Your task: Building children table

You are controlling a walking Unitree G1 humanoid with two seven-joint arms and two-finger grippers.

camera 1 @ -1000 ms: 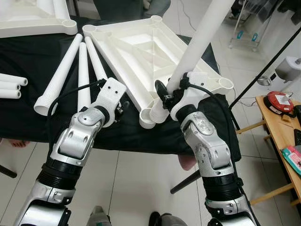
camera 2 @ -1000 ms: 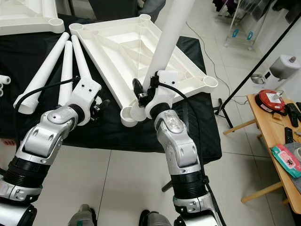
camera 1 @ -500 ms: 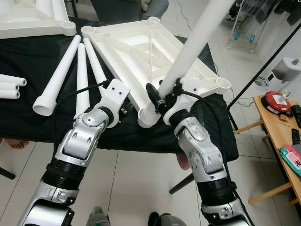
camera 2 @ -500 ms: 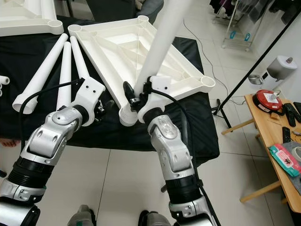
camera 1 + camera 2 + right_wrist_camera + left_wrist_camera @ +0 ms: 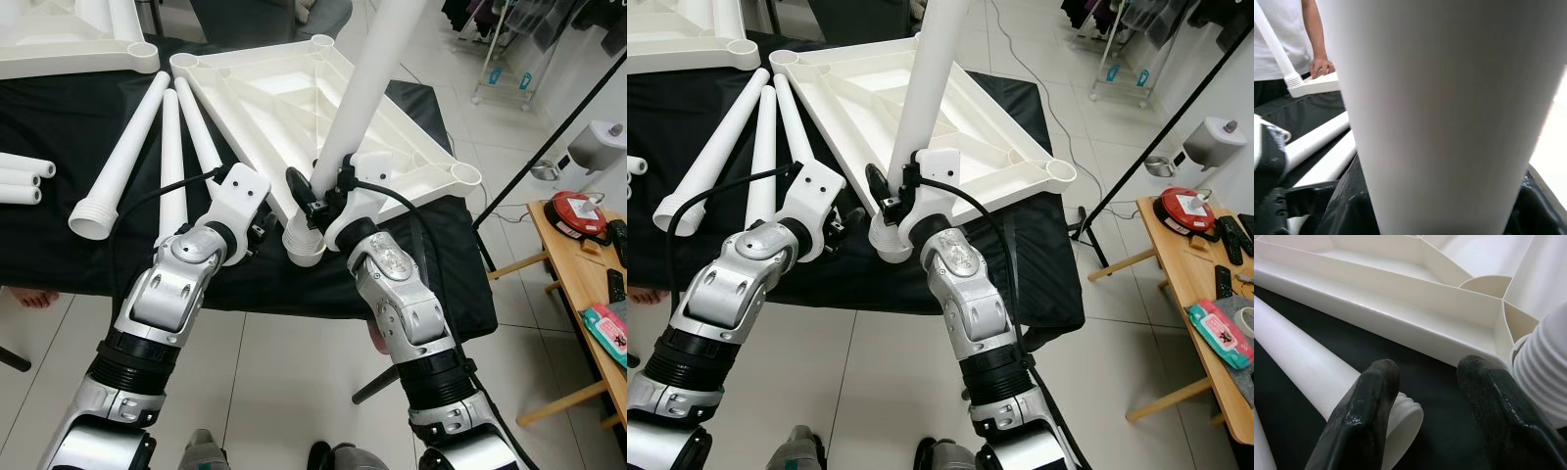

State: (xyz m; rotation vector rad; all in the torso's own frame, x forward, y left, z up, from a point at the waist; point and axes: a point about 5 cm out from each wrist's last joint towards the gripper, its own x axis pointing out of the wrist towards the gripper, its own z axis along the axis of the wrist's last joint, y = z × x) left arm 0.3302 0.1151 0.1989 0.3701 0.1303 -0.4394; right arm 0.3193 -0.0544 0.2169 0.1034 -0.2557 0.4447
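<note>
swung nearer upright over the last second, the table leg (image 5: 364, 83) is clamped in the right hand (image 5: 315, 191), its threaded end at the near corner socket (image 5: 302, 245) of the upturned tabletop (image 5: 279, 98) on the black-covered table (image 5: 59, 147). left hand (image 5: 1425, 396) rests open beside a loose leg (image 5: 1298, 362). a tilted leg could cross-thread or jam. right wrist view adds a person's hand (image 5: 1321, 65); left wrist view shows the threads.
</note>
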